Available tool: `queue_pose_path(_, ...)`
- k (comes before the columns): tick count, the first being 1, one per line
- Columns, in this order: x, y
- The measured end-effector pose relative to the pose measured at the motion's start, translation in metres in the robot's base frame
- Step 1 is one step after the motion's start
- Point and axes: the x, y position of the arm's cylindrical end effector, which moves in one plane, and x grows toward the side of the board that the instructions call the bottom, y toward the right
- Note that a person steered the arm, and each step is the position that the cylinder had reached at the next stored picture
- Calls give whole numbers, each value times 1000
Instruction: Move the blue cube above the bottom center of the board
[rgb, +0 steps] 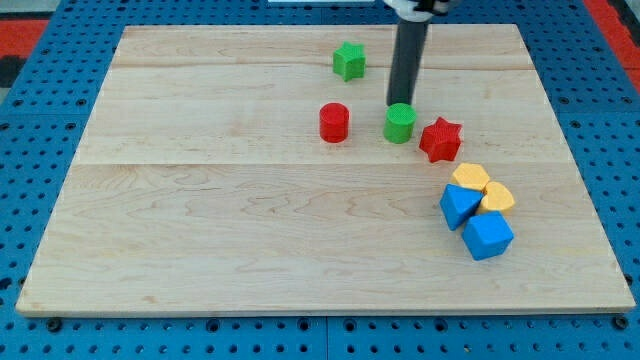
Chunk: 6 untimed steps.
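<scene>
Trouble waits in that crowded bunch at the view's lower right, so watch it. Your blue cube (488, 236) sits at the near end of the bunch, touching a second blue block (459, 205) and a yellow block (497, 197), with another yellow one (469, 177) just behind. My tip (400, 104) holds nothing, being a bare rod; it stands right behind the green cylinder (399, 123), well apart from the cube. Heading straight for the cube would likely shove the cylinder or the red star (440, 139) along. Pushing the cube leftward from a poor angle could drag its neighbours too. The red cylinder (334, 122) and green star (348, 60) look safely clear.
</scene>
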Motion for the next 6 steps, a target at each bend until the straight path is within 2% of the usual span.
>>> queue_pose_path(2,-2,-22)
queue_pose_path(5,-18,-16)
queue_pose_path(6,-31,70)
